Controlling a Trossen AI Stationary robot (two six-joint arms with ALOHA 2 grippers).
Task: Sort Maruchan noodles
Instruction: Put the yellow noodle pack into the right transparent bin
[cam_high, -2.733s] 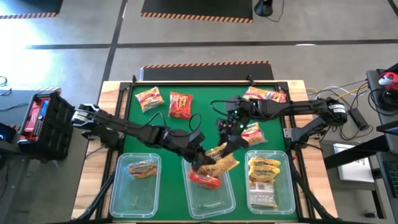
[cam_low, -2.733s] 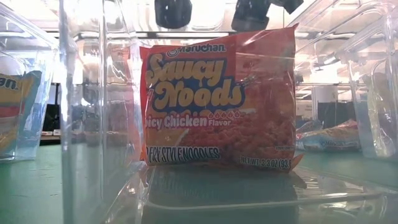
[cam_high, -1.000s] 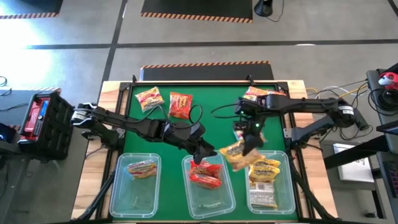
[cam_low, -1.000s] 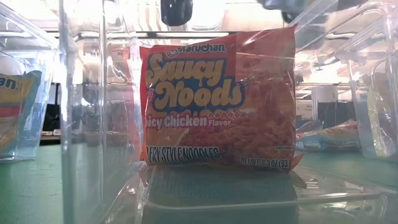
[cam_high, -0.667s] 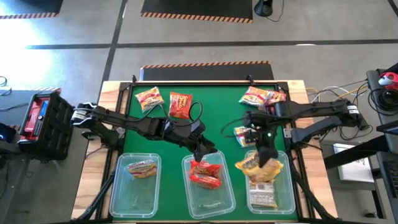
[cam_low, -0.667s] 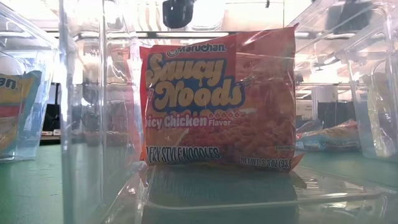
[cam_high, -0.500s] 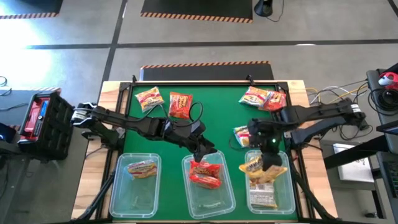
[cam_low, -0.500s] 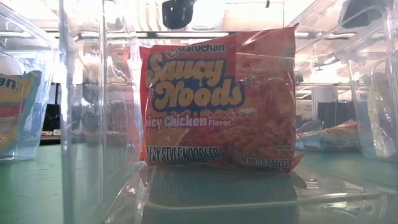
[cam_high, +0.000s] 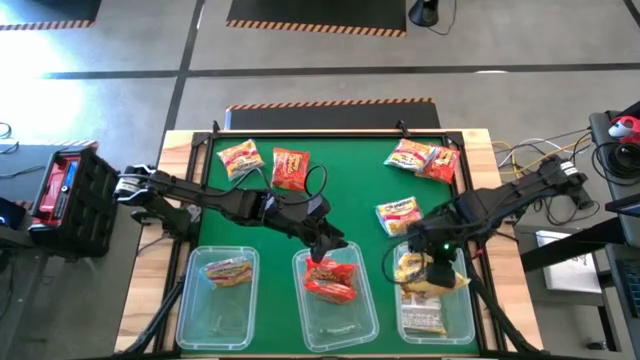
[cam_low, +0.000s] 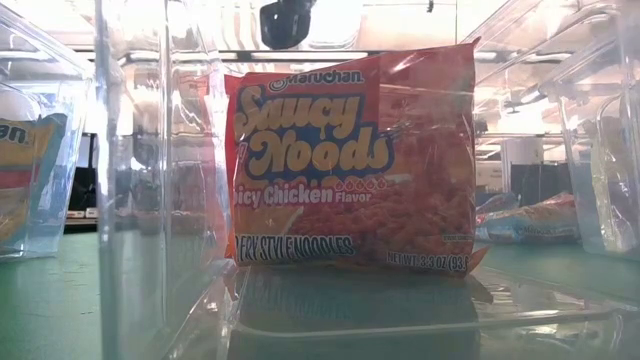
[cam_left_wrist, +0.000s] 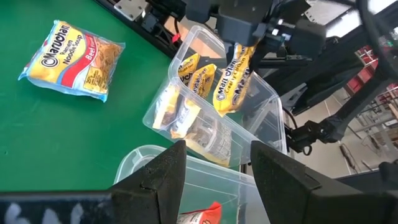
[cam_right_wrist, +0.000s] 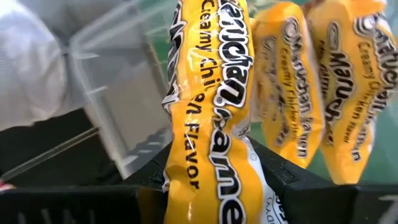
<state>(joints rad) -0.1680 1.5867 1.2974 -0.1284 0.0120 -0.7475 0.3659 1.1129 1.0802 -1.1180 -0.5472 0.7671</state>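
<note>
The right gripper (cam_high: 425, 262) is positioned above the right-hand clear bin (cam_high: 462, 318); a yellow Creamy Chicken packet (cam_right_wrist: 208, 143) is clamped between its fingers and hangs over the yellow packets (cam_left_wrist: 198, 78) already standing in that bin. In the left wrist view the held packet is seen dangling just inside the bin's rim.

The left gripper (cam_high: 330, 248) is held at the far edge of the middle bin (cam_high: 304, 320), fingers parted, nothing between them. A red Saucy Noods packet (cam_low: 350, 165) is propped upright in this bin.

One yellow-red packet (cam_high: 229, 270) is noted in the left bin (cam_high: 186, 318).

Loose on the green mat (cam_high: 350, 190): a Beef packet (cam_high: 397, 215) near the right bin, two packets (cam_high: 265, 163) at the far left, a pair (cam_high: 425, 158) at the far right.
</note>
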